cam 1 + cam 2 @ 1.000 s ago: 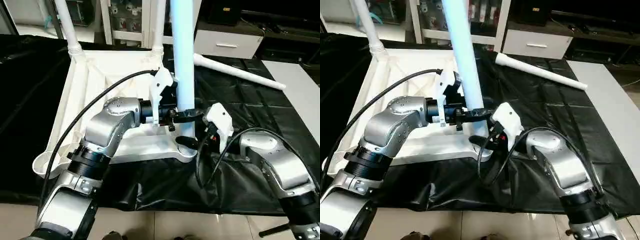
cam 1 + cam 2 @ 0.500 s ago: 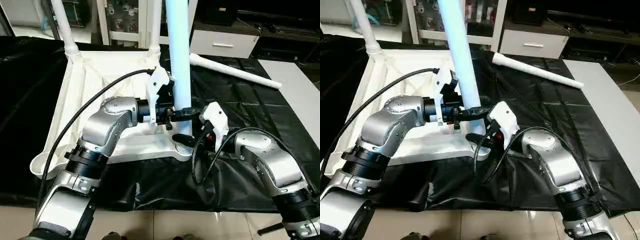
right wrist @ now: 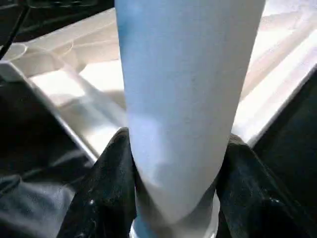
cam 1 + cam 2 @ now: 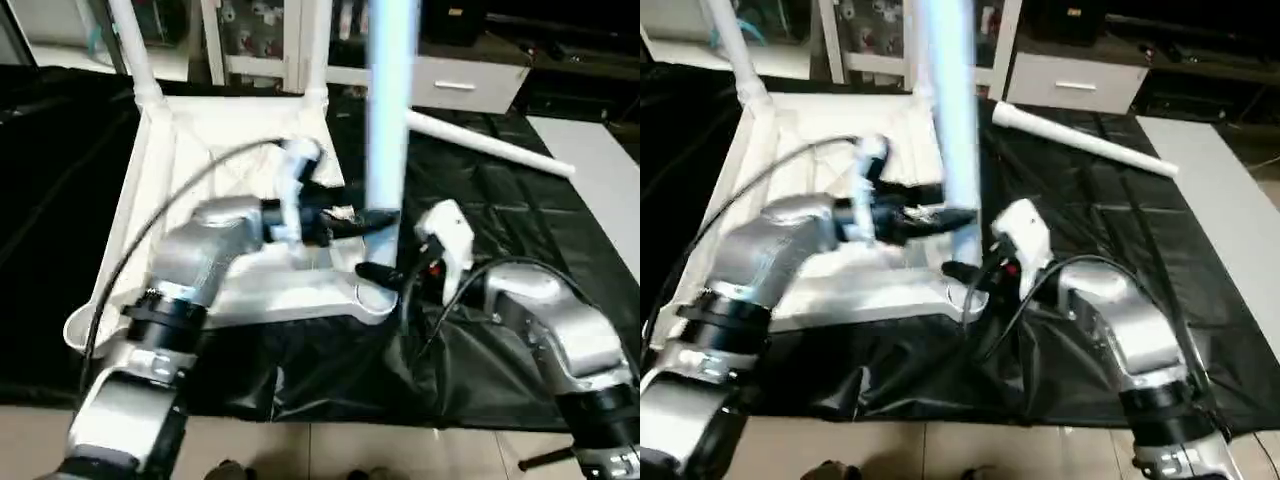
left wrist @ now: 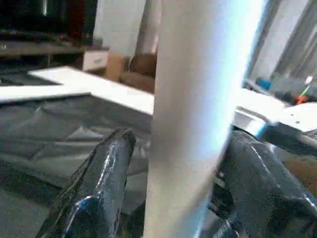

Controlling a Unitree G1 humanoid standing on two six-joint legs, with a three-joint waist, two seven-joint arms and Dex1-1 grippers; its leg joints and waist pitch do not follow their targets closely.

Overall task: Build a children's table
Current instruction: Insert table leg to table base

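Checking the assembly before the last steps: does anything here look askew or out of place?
One leg lies loose on the black sheet beyond the upturned table top, not in a socket. The near-left corner socket is unfilled. The near-right leg, flanked by both tools, looks roughly upright. No visible damage.

- table top (image 4: pixel 215 135) is plain white, ribbed underside facing up
- upright leg (image 4: pixel 388 130) is white with a pale blue sheen
- loose leg (image 4: pixel 490 143) lying on the sheet, white too
- sheet (image 4: pixel 520 220) under it all is glossy black, wrinkled
- forearms silver, fingers (image 3: pixel 106 193) black
- floor (image 4: pixel 330 450) beige tile
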